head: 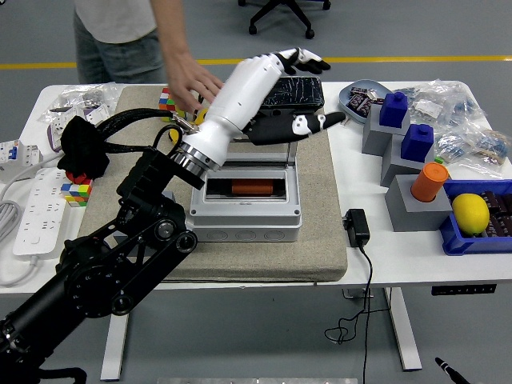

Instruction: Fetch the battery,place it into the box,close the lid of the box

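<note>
There is one view, from a camera high on the robot's side, facing forward and down across the worktop (400,264). The worktop's near edge runs across the lower part of the picture, with grey floor below it and beyond the far edge. The left arm (104,280) enters from the lower left corner, large and close to the lens. A person (120,32) at the far side is cut off by the top edge.
</note>
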